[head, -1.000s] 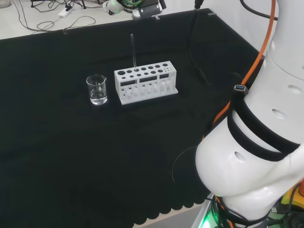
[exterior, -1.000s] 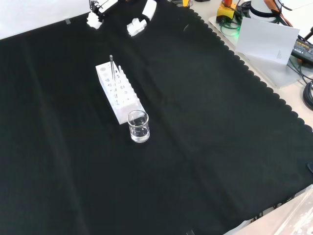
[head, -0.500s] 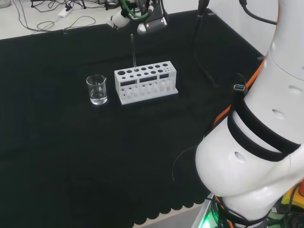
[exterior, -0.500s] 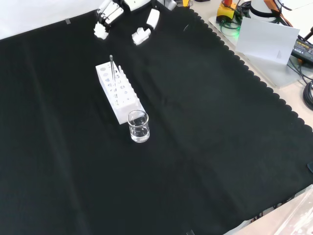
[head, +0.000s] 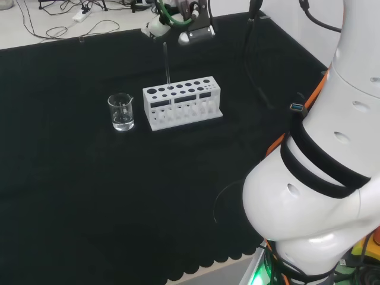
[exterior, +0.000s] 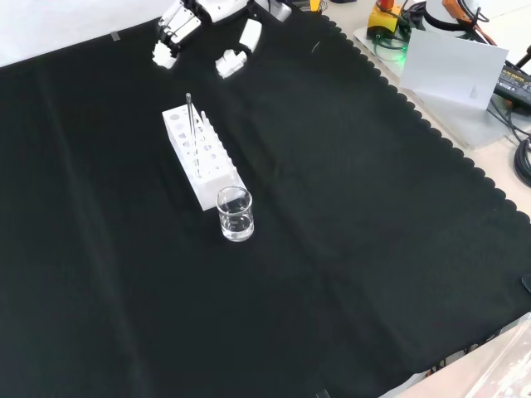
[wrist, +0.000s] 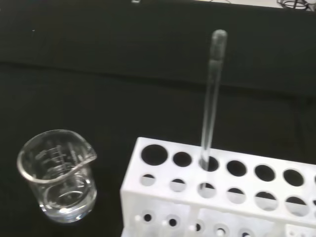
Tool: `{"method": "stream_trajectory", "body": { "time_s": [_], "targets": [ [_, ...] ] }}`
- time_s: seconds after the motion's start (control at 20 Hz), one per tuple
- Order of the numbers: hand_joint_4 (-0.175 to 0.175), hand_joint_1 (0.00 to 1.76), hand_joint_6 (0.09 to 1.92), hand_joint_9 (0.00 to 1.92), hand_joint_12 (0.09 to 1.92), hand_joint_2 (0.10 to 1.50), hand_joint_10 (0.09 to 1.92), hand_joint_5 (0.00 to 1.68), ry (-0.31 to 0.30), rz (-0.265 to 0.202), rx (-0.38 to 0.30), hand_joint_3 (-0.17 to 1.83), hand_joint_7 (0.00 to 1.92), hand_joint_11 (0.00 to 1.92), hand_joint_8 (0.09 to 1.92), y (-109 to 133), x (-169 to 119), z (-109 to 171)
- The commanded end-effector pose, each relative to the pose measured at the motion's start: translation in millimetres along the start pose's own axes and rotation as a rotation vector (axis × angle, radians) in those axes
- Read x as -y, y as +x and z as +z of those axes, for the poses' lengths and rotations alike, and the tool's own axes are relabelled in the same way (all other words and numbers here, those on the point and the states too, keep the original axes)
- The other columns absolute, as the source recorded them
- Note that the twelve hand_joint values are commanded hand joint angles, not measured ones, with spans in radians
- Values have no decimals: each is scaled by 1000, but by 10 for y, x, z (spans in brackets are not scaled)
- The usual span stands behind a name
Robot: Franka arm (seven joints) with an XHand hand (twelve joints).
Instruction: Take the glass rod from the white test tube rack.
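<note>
We see the hand beyond the white test tube rack, fingers spread and holding nothing (touching nothing either); the glass rod stands upright in the rack, a beaker just beside it.

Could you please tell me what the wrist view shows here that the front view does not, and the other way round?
The wrist view shows, close up, the graduation marks on the beaker and the rack hole in which the glass rod stands. The front view takes in the hand, fingers relaxed and spread, above and beyond the white test tube rack, touching nothing, with the black cloth reaching to its scalloped edge. Both share the rod upright in the rack and the beaker next to the rack's end.
</note>
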State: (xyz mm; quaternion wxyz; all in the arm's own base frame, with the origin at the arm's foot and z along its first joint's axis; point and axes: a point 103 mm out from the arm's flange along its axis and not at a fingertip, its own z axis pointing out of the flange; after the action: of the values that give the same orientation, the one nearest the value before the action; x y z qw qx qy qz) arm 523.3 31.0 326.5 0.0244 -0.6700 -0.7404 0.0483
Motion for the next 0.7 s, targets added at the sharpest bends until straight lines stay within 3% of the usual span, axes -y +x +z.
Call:
{"method": "stream_trajectory", "body": {
  "time_s": [0.05,0.7],
  "targets": [
    [-160,612,87,505,1343,925,838,283,30,-15,8,550,275,407,848,-57,-150,401],
    [-158,607,87,571,1342,924,838,316,39,-26,-2,552,322,434,846,-72,-242,651]
  ]
}}
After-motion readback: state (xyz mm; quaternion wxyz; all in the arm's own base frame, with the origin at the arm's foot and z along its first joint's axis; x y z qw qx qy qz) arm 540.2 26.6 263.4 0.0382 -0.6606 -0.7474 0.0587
